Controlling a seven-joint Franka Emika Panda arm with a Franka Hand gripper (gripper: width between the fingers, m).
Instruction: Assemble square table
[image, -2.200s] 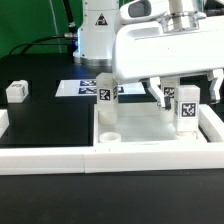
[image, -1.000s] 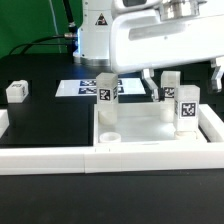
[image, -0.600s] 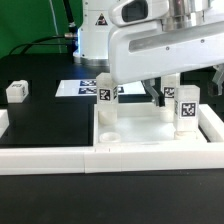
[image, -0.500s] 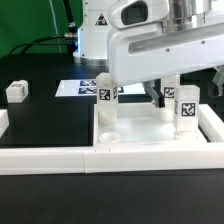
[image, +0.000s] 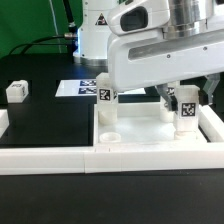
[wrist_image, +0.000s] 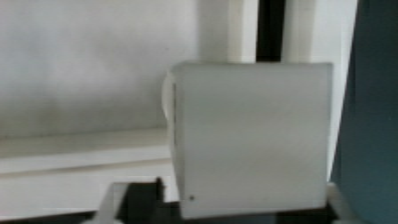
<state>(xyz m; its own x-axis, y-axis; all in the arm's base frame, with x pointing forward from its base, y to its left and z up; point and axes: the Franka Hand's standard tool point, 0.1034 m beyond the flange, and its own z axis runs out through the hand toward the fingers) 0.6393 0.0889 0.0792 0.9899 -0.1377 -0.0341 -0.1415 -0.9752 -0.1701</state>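
The white square table top (image: 140, 125) lies flat inside the border rail. A tagged leg (image: 107, 100) stands in its far corner on the exterior view's left, and another tagged leg (image: 186, 110) stands at its right. The near left socket (image: 110, 137) is empty. My gripper (image: 170, 96) is down over the right one, in front of a third leg, which my hand partly hides. In the wrist view the right leg (wrist_image: 249, 130) fills the space between my dark fingers (wrist_image: 151, 200). My gripper (wrist_image: 249, 205) stands close on both sides of it; I cannot tell whether it is pressing. A loose leg (image: 16, 90) lies far left.
The long low white border rail (image: 50, 158) runs along the front and up the right side (image: 214, 124). The marker board (image: 84, 87) lies flat behind the table top. The robot's white base (image: 95, 35) stands at the back.
My hand shifted a little sideways over the near right leg, staying at the same height. That leg is still in plain view. The other parts have not moved.
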